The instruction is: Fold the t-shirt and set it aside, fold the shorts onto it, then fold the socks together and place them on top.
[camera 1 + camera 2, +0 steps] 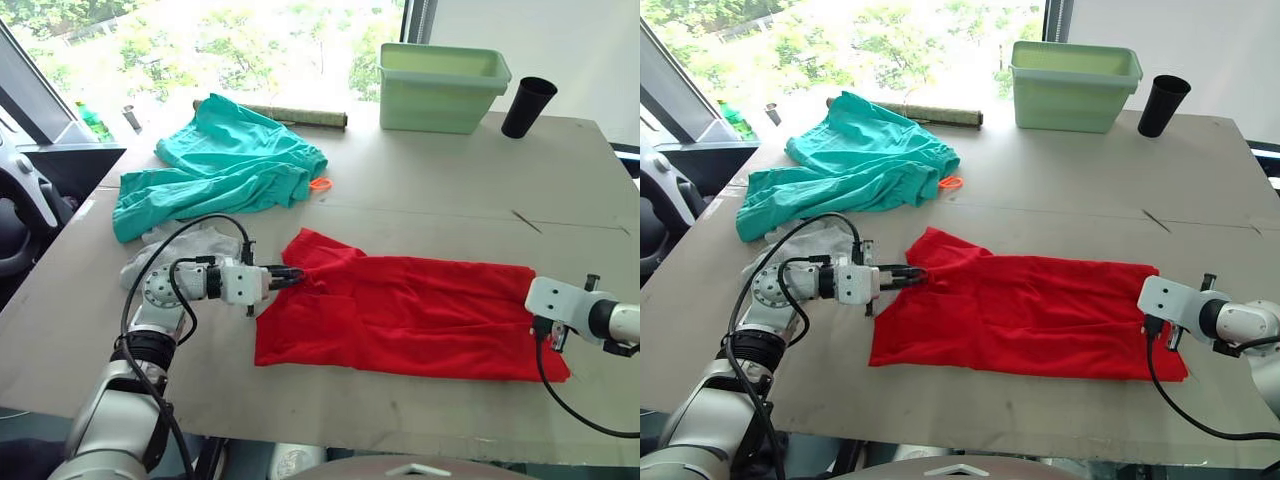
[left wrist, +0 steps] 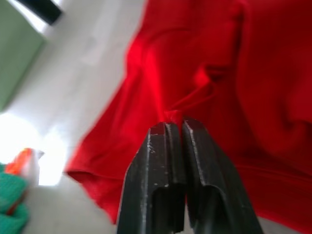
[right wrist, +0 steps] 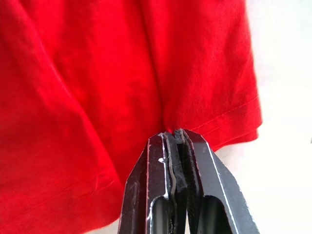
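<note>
The red t-shirt (image 1: 1025, 315) lay folded lengthwise on the table (image 1: 1060, 190). The left tool (image 1: 912, 273) pinched its left end, while the right tool (image 1: 1162, 325) met its right edge. The teal shorts (image 1: 855, 160) lay beyond, with the socks (image 1: 810, 242) beside the left arm.

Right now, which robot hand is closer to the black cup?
Right. The right gripper pinches the t-shirt edge on the black cup's side; the left gripper pinches its far end, beside the socks.
</note>
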